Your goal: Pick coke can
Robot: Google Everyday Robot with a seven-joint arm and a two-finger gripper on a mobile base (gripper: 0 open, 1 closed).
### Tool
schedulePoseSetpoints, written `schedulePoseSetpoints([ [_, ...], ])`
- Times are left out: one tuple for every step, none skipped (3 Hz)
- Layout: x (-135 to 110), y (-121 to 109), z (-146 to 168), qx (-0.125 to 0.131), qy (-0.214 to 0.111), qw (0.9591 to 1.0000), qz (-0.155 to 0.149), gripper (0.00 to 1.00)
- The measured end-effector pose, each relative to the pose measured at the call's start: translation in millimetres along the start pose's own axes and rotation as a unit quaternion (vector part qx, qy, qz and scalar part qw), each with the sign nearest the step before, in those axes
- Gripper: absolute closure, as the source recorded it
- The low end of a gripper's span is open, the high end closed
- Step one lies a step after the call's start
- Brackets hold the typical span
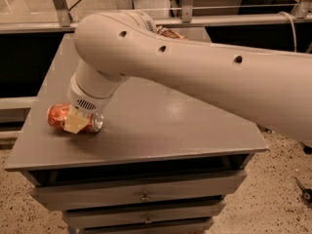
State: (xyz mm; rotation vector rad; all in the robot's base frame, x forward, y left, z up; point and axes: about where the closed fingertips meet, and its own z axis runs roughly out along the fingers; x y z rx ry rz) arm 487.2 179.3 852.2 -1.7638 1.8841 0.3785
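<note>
Coke can (57, 117) lies on its side at the desk's (170, 126) near-left corner, markings unreadable. End effector (76, 123) sits directly over it; grip state cannot be determined.

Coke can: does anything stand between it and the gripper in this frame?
Nothing visible does. The gripper is right down at the coke can, which lies on its side near the front-left corner of the table. The gripper overlaps the can's front, with no gap showing between them.
</note>
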Motion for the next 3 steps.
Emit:
schedulePoseSetpoints([
  [-6, -14, -14, 0.011, -0.018, 0.9998, 0.002, 0.78],
  [-23, -31, -55, 0.028, -0.067, 0.9974, -0.006, 0.99],
  [-24, -51, -107, 0.031, -0.14, 0.9897, -0.007, 1.0],
])
